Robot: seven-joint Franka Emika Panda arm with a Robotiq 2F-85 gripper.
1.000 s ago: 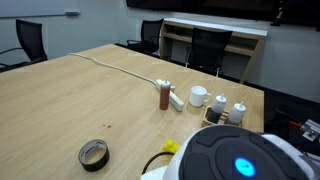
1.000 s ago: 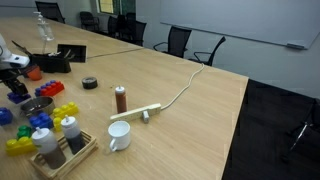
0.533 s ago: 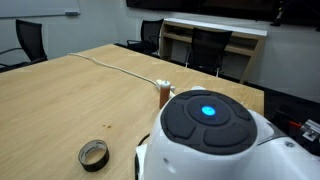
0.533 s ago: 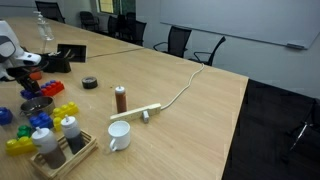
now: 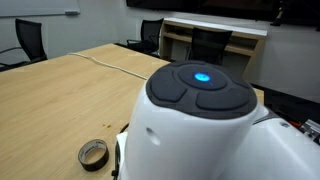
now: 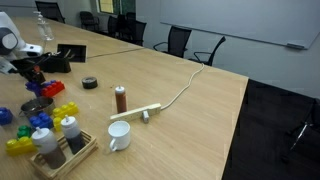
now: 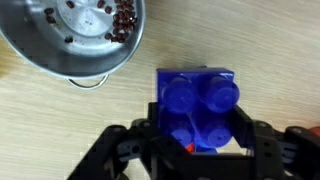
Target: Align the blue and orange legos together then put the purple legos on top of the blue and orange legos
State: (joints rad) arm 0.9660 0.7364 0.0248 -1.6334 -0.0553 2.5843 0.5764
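In the wrist view a blue lego [image 7: 198,100] with four round studs sits between the fingers of my gripper [image 7: 197,128], which is closed on its sides. A small orange patch [image 7: 187,147] shows under the block's near edge. In an exterior view the gripper [image 6: 30,72] hangs over the far left of the table, next to the lego pile. I cannot make out the purple legos in any view.
A metal bowl of red beans [image 7: 70,35] lies just beside the block. Yellow legos [image 6: 65,110], a tray of bottles [image 6: 60,150], a white mug [image 6: 118,135], a brown shaker [image 6: 120,98] and a tape roll [image 6: 90,82] are nearby. The robot's body [image 5: 195,120] blocks much of the other view.
The arm has swung toward the table's interior, and its body now fills most of one exterior view. The gripper has shifted a little right near the bowl.
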